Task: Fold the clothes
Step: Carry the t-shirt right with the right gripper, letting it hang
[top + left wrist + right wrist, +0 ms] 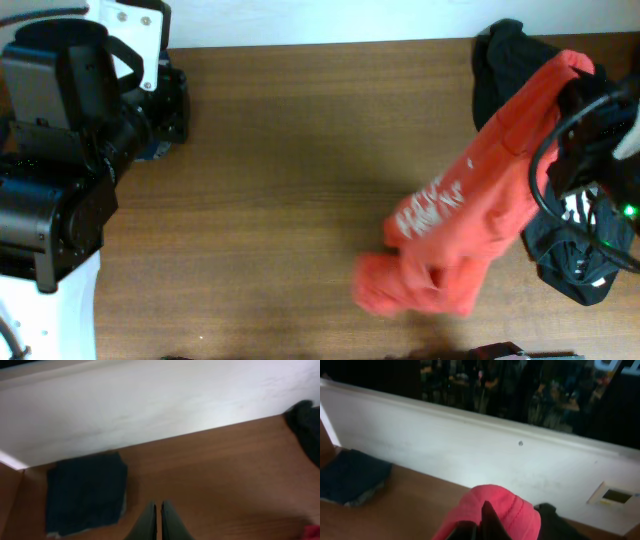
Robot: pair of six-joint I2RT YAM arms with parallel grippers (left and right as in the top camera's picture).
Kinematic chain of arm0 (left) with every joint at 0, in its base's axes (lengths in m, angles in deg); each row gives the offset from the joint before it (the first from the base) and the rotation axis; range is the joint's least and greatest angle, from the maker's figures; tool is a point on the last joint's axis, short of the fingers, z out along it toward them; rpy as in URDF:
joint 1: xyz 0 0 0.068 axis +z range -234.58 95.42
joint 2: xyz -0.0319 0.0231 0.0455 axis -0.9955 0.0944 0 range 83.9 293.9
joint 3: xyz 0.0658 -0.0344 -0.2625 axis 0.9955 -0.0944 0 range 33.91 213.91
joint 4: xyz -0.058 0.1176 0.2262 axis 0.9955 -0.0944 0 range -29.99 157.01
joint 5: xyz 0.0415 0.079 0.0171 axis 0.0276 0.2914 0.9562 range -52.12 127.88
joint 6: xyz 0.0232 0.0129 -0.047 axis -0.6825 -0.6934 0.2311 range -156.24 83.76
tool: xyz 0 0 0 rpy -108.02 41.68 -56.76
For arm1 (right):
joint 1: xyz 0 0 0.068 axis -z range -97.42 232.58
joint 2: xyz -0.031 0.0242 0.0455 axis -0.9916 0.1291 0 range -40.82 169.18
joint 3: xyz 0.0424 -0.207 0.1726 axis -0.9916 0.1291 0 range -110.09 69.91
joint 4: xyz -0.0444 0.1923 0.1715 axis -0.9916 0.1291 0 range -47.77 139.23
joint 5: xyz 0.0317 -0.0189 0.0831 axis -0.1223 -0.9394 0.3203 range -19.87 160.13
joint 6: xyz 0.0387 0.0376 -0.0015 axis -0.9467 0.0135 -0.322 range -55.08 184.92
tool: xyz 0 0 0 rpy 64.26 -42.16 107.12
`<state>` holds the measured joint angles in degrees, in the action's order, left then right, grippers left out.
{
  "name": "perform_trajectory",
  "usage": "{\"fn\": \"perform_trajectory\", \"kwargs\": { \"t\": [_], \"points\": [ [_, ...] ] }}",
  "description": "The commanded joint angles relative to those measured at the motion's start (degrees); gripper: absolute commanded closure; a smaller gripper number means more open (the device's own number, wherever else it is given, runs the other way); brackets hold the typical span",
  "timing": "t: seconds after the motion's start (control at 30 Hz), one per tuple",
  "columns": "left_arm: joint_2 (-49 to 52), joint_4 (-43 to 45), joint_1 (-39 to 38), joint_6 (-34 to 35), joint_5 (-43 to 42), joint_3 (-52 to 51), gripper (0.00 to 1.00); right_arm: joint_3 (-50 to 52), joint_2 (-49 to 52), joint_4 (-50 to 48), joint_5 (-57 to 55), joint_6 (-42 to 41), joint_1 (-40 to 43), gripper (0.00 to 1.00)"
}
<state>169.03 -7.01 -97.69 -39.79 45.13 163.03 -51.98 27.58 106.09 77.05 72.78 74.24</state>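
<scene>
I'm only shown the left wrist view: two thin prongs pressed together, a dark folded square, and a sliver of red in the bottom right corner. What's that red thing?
Observer: From overhead it's a red garment with white lettering. One end is raised off the table and the other is bunched on it.
Operator: Raised by what?
Observer: The right wrist view shows the right tool shut on its fabric.
Operator: Any other clothes over there?
Observer: Overhead shows a black garment lying under the right arm.
</scene>
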Motion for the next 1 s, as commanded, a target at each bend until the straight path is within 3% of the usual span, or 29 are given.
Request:
{"fn": "perform_trajectory", "kwargs": {
  "t": [0.0,0.27,0.57,0.97],
  "points": [
    [0.0,-0.9,0.2,0.3,2.2,0.4,0.94,-0.7,4.1,1.9,3.2,-1.4,0.5,0.96],
    [0.7,-1.5,0.2,0.3,5.8,0.3,0.94,-0.7,18.2,1.9,18.2,-3.3,0.2,0.96],
    [2.2,-1.6,0.5,0.3,7.8,0.3,0.94,-0.7,32.9,-8.5,16.2,-7.8,-1.7,0.96],
    [6.6,0.8,0.5,0.3,7.2,0.3,0.94,-2.3,29.7,-10.1,20.2,-8.3,17.9,0.96]
  ]
}}
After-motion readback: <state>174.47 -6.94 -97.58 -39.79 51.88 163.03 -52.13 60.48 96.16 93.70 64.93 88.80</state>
